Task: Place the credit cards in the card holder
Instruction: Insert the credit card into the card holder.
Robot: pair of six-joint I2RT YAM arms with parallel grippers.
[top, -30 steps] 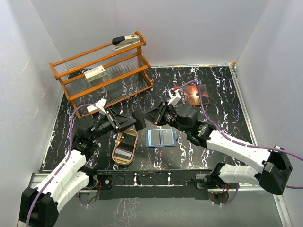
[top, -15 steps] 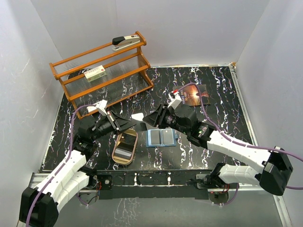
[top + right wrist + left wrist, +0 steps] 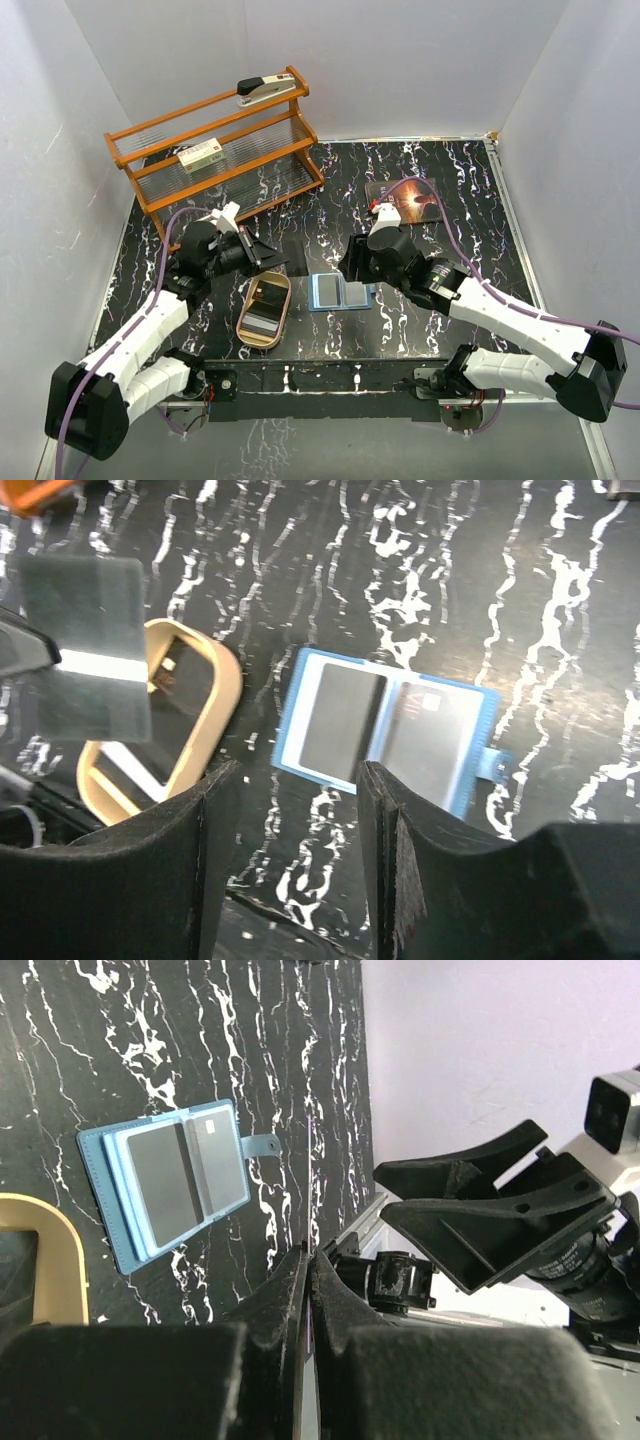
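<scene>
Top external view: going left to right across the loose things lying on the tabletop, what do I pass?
Wooden tray → card holder → book. The credit card in the left claw overlaps the tray's left-right span, so it is left out.

In my right wrist view the card hangs close to the lens and is blurred. Its left edge disappears behind the left gripper. That card and my right gripper's near finger cover much of the tray. The left wrist view cuts the tray off at its edge. Small markings inside the card holder are too tiny for me to read. An orange shape is clipped at the top left corner, too blurred to name.
</scene>
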